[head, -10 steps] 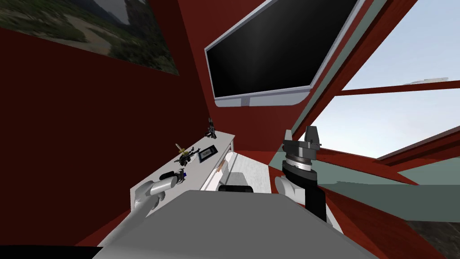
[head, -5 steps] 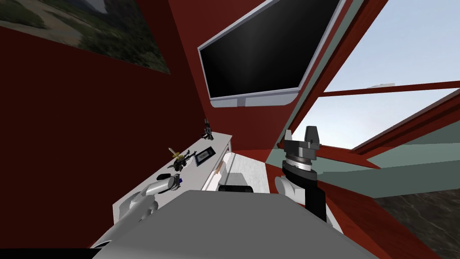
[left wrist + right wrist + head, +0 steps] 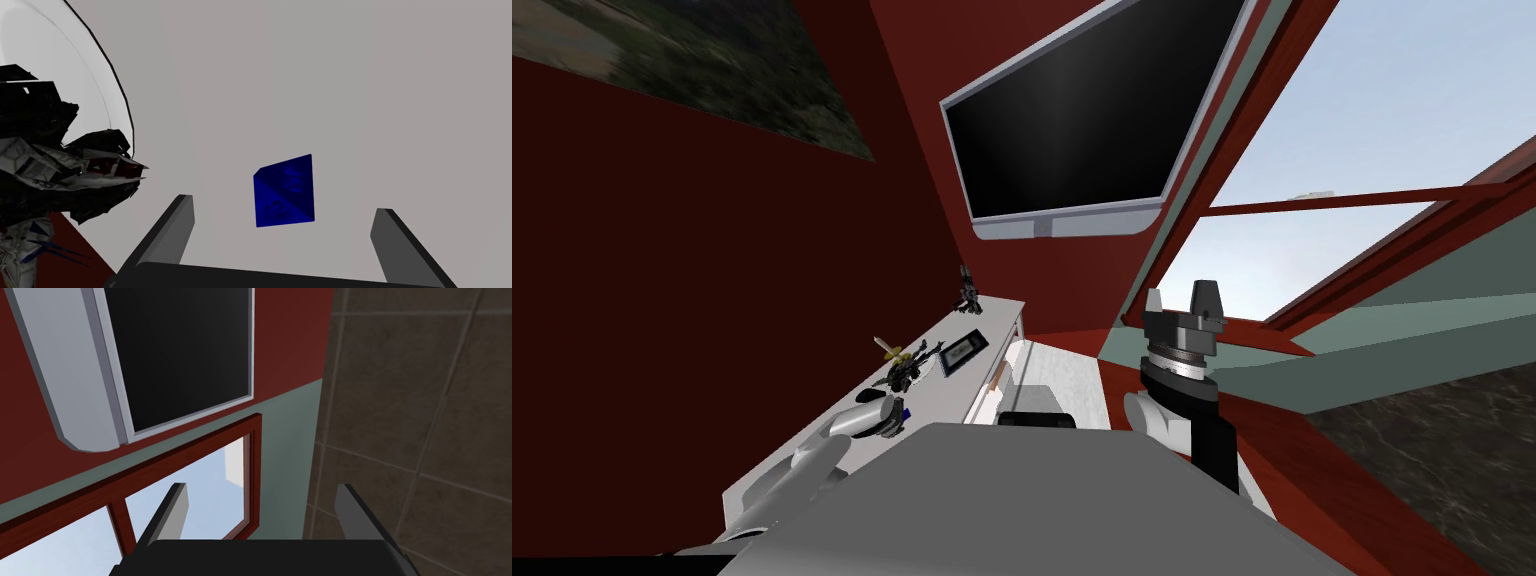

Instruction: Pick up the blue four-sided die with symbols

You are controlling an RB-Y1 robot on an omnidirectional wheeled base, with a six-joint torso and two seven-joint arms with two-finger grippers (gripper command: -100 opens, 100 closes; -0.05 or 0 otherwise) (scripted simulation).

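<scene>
**Blue die between spread fingers, not yet gripped**

Held the left gripper low over the white table, its two fingers spread wide and pinching nothing. Off one finger's outer side, made out a jumbled dark toy, black with white and red patches, cut off at the picture's edge and too tangled to name. Behind it, glimpsed a pale round shape with a thin dark rim, also cut off. Found the blue die lying on the table midway between the fingers, about level with their tips and touching neither. Could see darker marks on two of its faces but not read them.

From the head, caught the die as a mere blue speck at the left gripper, fingers too small to judge there. Farther along the table, noted the dark toy, a yellow-tipped piece, a flat frame and a small dark figure at the far end.

Held the right gripper raised, well apart on the right. Read the right gripper as spread too, and empty.
</scene>
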